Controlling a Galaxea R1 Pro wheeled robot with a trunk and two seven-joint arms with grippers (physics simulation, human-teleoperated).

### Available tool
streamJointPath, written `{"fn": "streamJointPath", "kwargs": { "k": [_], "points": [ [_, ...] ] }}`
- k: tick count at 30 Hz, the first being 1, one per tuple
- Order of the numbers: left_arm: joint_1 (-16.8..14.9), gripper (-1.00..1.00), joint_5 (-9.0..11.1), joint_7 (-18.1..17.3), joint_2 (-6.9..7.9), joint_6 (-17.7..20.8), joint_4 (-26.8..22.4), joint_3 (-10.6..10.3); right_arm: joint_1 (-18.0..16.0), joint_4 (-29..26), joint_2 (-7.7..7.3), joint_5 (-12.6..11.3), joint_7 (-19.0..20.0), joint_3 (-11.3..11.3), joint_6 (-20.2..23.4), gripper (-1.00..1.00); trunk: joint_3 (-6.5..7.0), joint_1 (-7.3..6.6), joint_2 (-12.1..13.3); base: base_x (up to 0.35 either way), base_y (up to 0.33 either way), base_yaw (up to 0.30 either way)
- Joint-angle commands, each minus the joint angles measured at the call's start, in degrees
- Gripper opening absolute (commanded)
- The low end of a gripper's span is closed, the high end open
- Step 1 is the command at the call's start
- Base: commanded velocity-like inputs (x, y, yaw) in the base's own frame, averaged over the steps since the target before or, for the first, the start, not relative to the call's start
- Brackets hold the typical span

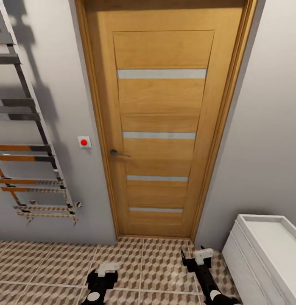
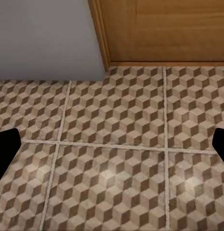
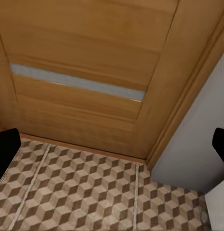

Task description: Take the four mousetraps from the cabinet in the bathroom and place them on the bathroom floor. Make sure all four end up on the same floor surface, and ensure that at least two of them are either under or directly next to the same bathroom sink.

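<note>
**Hands idle before closed door**

Left hand (image 1: 104, 271) and right hand (image 1: 198, 257) hover spread wide, empty, above the cube-patterned brown, beige and white tiled bathroom floor (image 1: 160, 262). Ahead stands a closed orange-brown wooden door (image 1: 160, 127). A white rectangular bathroom sink (image 1: 273, 243) sits beside the right hand.

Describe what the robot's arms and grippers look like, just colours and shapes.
In the head view both arms are black and tubular with white round patches. The left gripper and right gripper each have a black body topped by a blocky white piece. In the wrist views the fingers appear as plain black shapes.
</note>
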Motion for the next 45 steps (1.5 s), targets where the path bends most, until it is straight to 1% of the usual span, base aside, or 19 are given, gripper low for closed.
{"fn": "streamJointPath", "kwargs": {
  "k": [1,45],
  "points": [
    [-0.08,1.0,0.47,0.32,0.01,-0.22,0.08,-0.48,-0.05,0.05,0.0,0.57,-0.6,0.18,-0.07,1.0,-0.13,0.04,-0.13,0.0,0.0,0.236],
    [-0.08,1.0,0.47,0.32,-0.08,-0.22,0.46,-0.49,-0.05,0.05,-0.04,0.57,-0.6,0.18,-0.07,1.0,-0.13,0.04,-0.13,0.0,0.0,0.236]
  ]
}}
